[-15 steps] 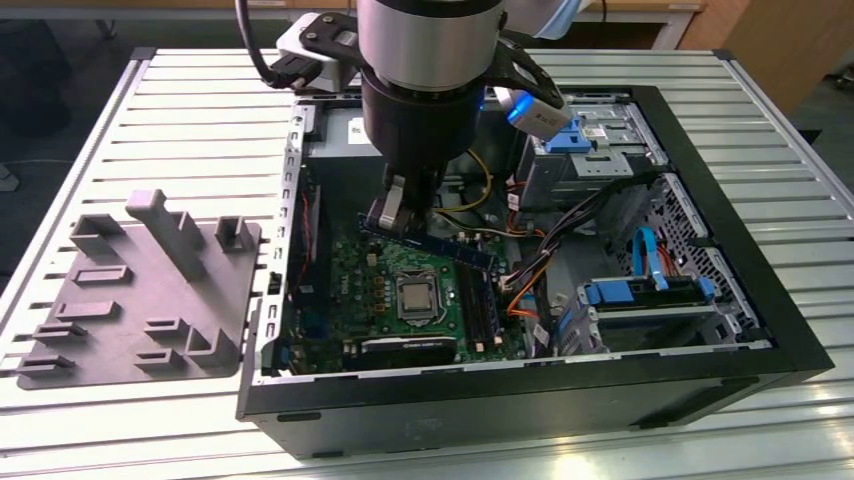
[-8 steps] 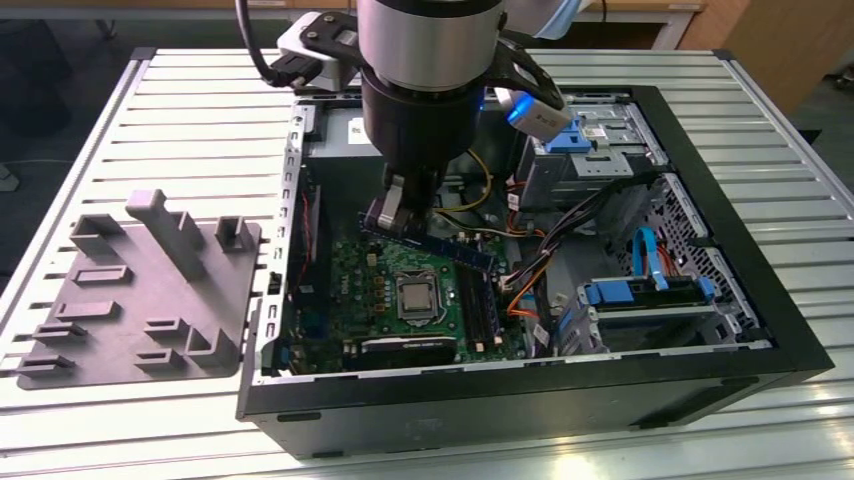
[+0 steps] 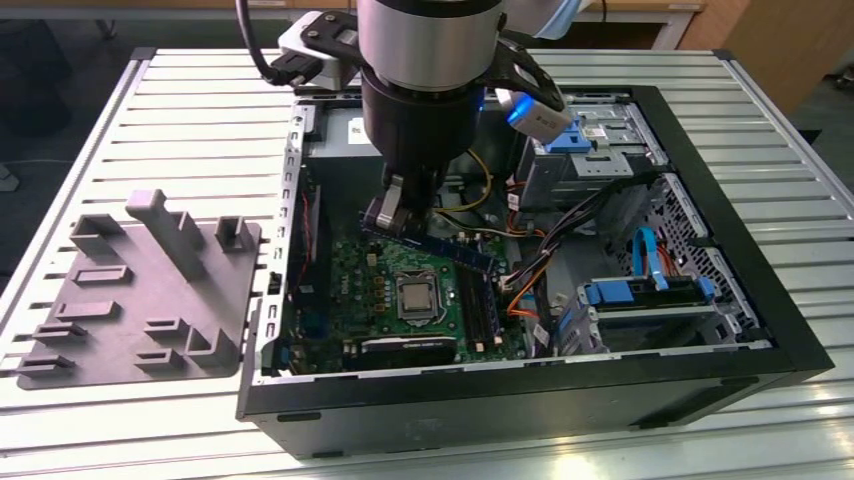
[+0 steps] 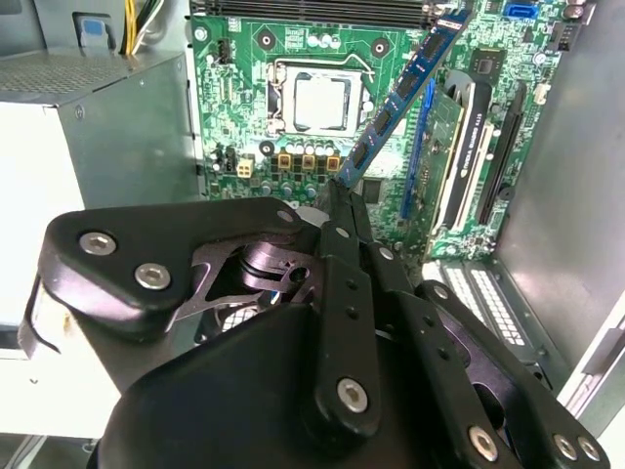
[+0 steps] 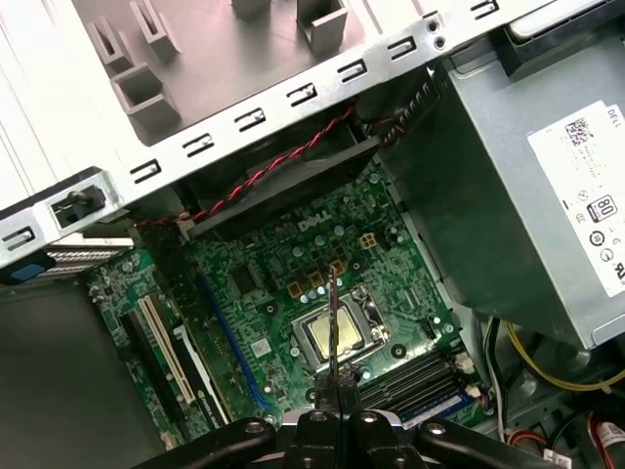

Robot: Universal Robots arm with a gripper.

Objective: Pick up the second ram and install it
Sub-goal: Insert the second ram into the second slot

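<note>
**Exterior view: memory stick held over the board, not yet seated**

The arm reaches down into the open computer case [image 3: 534, 385], which lies on the slatted surface [image 3: 174, 90]. Its fingers [image 3: 390, 218] are closed tight on one end of the second ram [image 3: 454, 248]. The blue stick hangs in the air above the green motherboard [image 3: 350, 268], clear of the black memory slots [image 3: 474, 312] beside the processor [image 3: 416, 297].

The pick-up looks done and the carry to the slot is in hand. The stick's long axis runs from the fingers out and down toward the exterior view's right, the free end lower and nearer the slots. In the second wrist view it slants away from the fingers [image 4: 342, 195] across the board. In the first wrist view it shows edge-on as a thin line [image 5: 332, 322].

As judged here, seating calls for levelling the stick, lining its length with a slot and pressing straight down. A tilted entry could jam.
</note>
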